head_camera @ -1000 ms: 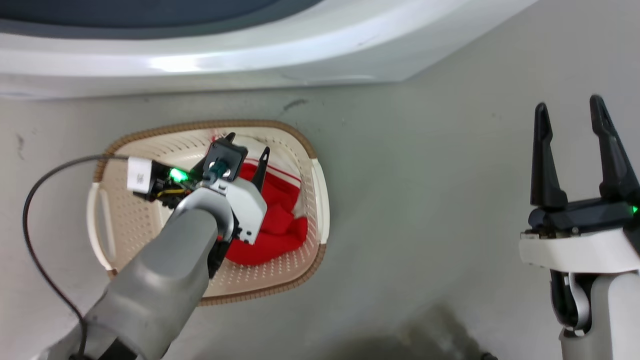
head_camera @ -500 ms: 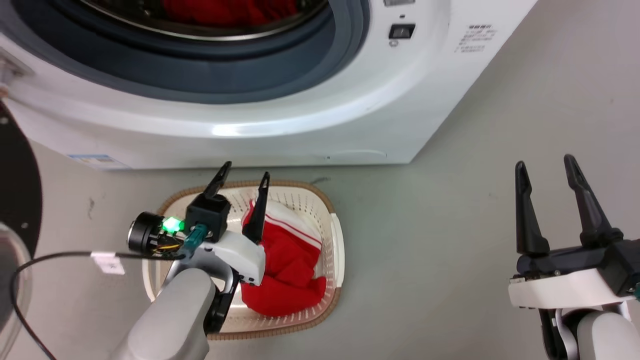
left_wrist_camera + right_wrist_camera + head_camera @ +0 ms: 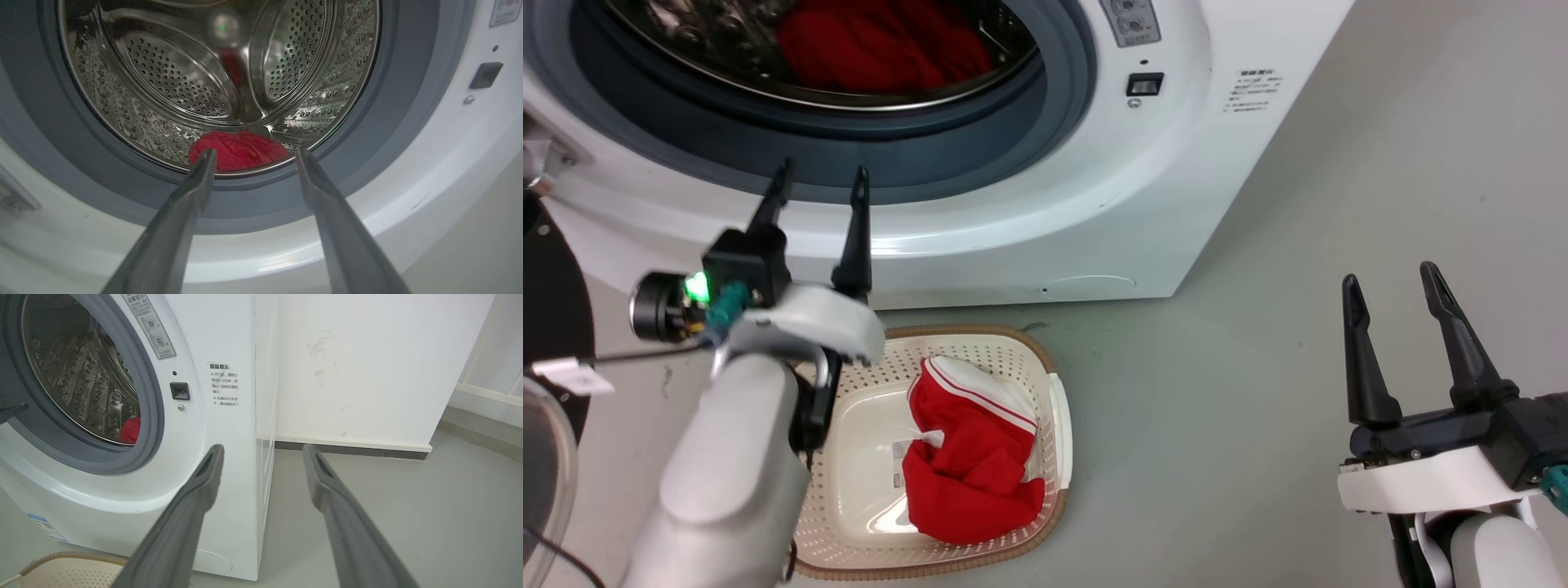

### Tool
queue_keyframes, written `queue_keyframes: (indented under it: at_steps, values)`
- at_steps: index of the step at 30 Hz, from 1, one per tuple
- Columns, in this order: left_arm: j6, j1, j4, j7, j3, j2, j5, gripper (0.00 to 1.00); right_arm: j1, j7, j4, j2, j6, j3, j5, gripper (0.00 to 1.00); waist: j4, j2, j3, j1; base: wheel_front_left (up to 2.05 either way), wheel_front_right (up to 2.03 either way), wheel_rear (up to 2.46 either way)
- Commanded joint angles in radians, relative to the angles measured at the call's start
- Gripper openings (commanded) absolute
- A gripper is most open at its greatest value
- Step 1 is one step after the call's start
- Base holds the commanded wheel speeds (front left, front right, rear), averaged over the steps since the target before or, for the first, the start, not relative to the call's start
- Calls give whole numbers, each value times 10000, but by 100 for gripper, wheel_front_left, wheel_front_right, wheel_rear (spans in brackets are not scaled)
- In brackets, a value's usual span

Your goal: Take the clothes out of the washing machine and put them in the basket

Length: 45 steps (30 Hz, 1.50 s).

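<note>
Red garment (image 3: 970, 469) lengthwise toward washing machine (image 3: 1152, 212)

Glossy, smooth white shell on washing machine (image 3: 980, 237). Ahead of left gripper (image 3: 823, 167): drum (image 3: 184, 81) of polished perforated steel, mirror-bright; ring (image 3: 388, 102) of matt grey rubber. Below that gripper: basket (image 3: 1013, 351) of cream perforated plastic with brown woven-look rim, garment (image 3: 968, 457) of soft matt red cloth. Floor (image 3: 1217, 408) smooth, matt grey.
</note>
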Motion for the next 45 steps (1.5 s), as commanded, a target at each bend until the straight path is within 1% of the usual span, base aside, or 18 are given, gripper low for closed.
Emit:
queue_keyframes:
  at_steps: [1, 4, 7, 13, 18, 23, 31, 33, 38, 42, 45]
  values:
    - [-97, -423, 227, -27, 116, -35, 46, 100, -111, -24, -48, 1, -7, 42, 78, 100, -154, -1, 133, 2, 0, 0, 0]
    - [-323, -1466, 1102, -26, 181, 58, 115, 100, -275, -24, -106, 1, -7, 118, 142, 100, -370, -1, 367, 2, 0, 0, 0]
    - [-491, -2602, 1953, 247, 114, 234, 218, 100, -426, -24, -151, 1, -7, 172, 200, 100, -594, -1, 682, 2, 0, 0, 0]
    - [-868, -4900, 3501, 1310, 44, 640, 292, 100, -790, -24, -281, 3, -7, 271, 377, 100, -1027, -1, 1538, 2, 0, 0, 0]
    - [-1206, -6699, 4788, 2551, 28, 1025, 228, 100, -1170, -24, -427, 4, -7, 394, 568, 100, -1375, -1, 2372, 2, 0, 0, 0]
    - [-1638, -8264, 5872, 4132, -193, 1386, 200, 100, -1517, -24, -580, 6, -7, 495, 839, 100, -1777, -1, 3125, 2, 0, 0, 0]
    - [-1861, -10276, 6952, 6208, -472, 1830, 120, 100, -1833, -24, -844, 4, -7, 580, 1195, 100, -2258, -1, 4161, 2, 0, 0, 0]
    - [-1892, -10673, 7190, 6714, -341, 1790, -79, 100, -1885, -24, -895, 4, -7, 547, 1306, 100, -2345, -1, 4397, 2, 0, 0, 0]
    - [-1909, -11612, 7602, 8146, -431, 1835, -280, 100, -1947, -24, -998, 4, -7, 535, 1461, 100, -2515, -1, 4830, 2, 0, 0, 0]
    - [-1916, -12047, 7725, 8732, -598, 1887, -209, 100, -1993, -24, -1036, 4, -7, 502, 1567, 100, -2582, -1, 5090, 2, 0, 0, 0]
    - [-1861, -12249, 7800, 8951, -713, 1966, -128, 100, -2028, -24, -1060, 4, -7, 542, 1616, 100, -2653, -1, 5221, 2, 0, 0, 0]
